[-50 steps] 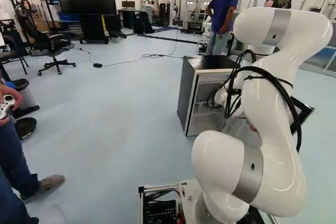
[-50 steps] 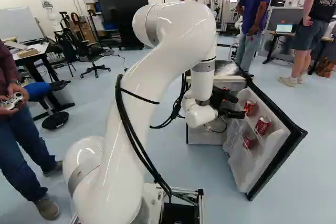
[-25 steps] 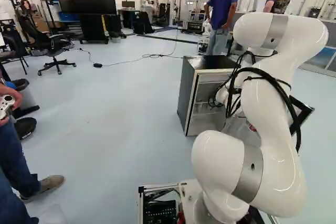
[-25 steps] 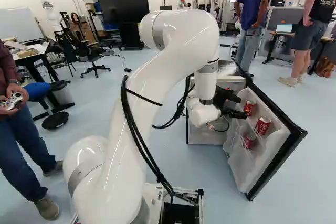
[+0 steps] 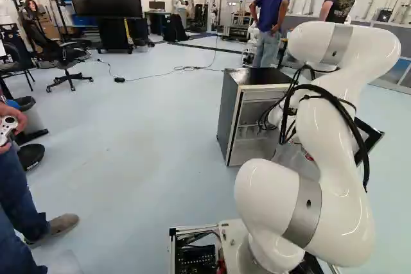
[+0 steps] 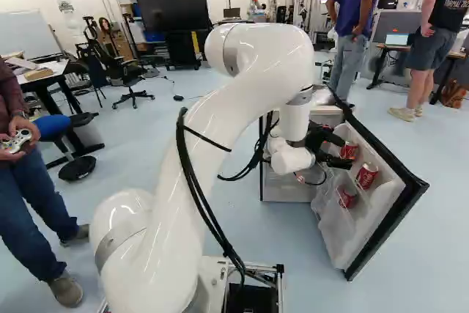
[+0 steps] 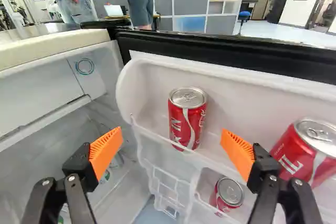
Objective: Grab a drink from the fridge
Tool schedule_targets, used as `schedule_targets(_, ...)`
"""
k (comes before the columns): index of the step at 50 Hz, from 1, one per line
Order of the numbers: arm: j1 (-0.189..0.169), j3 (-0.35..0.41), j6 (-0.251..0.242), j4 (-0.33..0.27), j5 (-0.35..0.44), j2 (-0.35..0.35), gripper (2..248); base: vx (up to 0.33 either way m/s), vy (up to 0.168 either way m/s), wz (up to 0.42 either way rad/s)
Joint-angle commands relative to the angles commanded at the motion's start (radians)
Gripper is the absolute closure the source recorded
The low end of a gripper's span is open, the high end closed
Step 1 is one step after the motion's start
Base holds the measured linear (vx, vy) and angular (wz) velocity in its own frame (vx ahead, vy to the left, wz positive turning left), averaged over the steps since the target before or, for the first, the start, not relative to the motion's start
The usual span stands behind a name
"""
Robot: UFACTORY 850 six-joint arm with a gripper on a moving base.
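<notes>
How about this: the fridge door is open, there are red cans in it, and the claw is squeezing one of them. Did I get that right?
Not quite: the claw isn't squeezing any can. The wrist view shows it open, the nearest can ahead of it. The fridge door is indeed open, with red cans in it.

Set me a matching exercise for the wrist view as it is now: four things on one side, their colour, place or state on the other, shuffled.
1. Fridge door
2. Gripper
3. Finger pads
4. Drink cans

A. orange
B. red, on the inner side of the door
C. swung open
D. open, holding nothing

Right pairs: 1-C, 2-D, 3-A, 4-B
</notes>
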Motion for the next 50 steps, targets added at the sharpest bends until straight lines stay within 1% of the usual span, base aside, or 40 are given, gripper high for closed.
schedule_targets(29,-0.036,-0.084,0.000,0.007,-0.014,-0.052,3,0.000,0.000,0.000)
schedule_targets(50,-0.032,-0.114,0.000,0.007,-0.014,-0.071,3,0.000,0.000,0.000)
